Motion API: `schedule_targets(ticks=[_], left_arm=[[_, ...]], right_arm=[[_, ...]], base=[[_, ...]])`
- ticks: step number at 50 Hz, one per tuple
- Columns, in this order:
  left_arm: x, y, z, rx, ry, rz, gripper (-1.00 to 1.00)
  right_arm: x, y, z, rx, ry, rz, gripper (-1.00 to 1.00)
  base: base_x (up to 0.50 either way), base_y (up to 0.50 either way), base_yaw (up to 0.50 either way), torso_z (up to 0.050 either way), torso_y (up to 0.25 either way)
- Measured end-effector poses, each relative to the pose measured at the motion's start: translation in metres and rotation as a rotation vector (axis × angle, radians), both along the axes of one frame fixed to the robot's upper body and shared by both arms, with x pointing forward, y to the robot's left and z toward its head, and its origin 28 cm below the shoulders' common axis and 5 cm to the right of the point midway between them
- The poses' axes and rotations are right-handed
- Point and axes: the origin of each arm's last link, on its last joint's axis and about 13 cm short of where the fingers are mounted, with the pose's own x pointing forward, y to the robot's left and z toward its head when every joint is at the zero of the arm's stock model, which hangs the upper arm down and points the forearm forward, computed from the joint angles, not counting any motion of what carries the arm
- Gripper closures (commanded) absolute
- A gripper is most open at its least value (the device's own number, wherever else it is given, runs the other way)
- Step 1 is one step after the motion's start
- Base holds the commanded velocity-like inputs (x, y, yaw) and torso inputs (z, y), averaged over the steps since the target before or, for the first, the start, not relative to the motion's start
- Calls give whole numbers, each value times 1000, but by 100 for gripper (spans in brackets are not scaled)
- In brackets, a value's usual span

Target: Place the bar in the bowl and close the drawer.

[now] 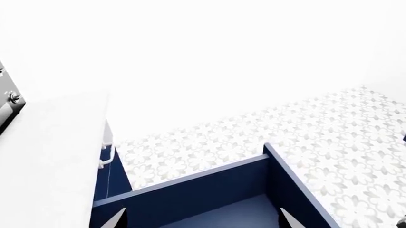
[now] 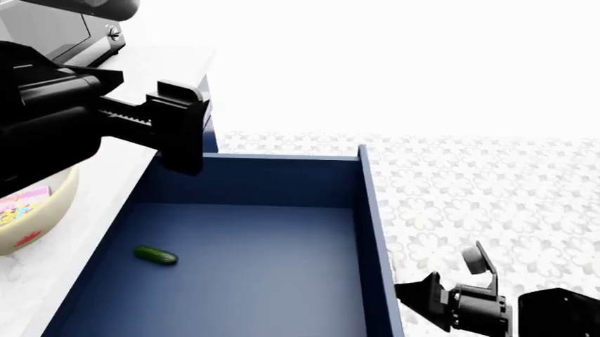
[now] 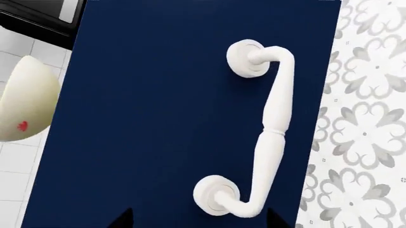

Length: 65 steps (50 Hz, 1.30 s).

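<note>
Drawer open, bar already lying in the bowl.

The glossy cream bowl (image 2: 28, 221) on the white table (image 2: 112, 168) holds the flat pink-yellow bar (image 2: 21, 203); the deep navy drawer (image 2: 281, 182), smooth-floored, has a turned white handle (image 3: 269, 128) and holds a dark cucumber (image 2: 156, 255). Left end effector (image 2: 183, 126) looks parted and empty; right end effector (image 2: 450, 295) perhaps open, facing the handle.

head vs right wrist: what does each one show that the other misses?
Head only: the bar lying in the bowl, a green cucumber on the drawer floor, the left claw above the drawer's far left corner, and the right claw low beside the drawer.
Right wrist only: the drawer front with its white handle.
Both: the bowl with its red mark, the navy drawer, the patterned floor.
</note>
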Motion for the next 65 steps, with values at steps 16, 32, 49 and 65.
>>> schedule_targets(ticks=[16,32,49,65], left_arm=[[1,-1,-1,4,3,-3,-100],[3,-1,-2,8,6,-4,-100],[5,-1,-3,11,11,-4,-100],[7,-1,-5,16,16,-3,-100]], right_arm=[[18,33,-3,17,-18,139,-100],[34,69,-2,15,-25,239,-100],[47,103,-3,53,23,282,-100],[53,147,-7,116,99,341,-100]], base=[[0,0,0,0,0],[0,0,0,0,2],[0,0,0,0,2],[0,0,0,0,0]])
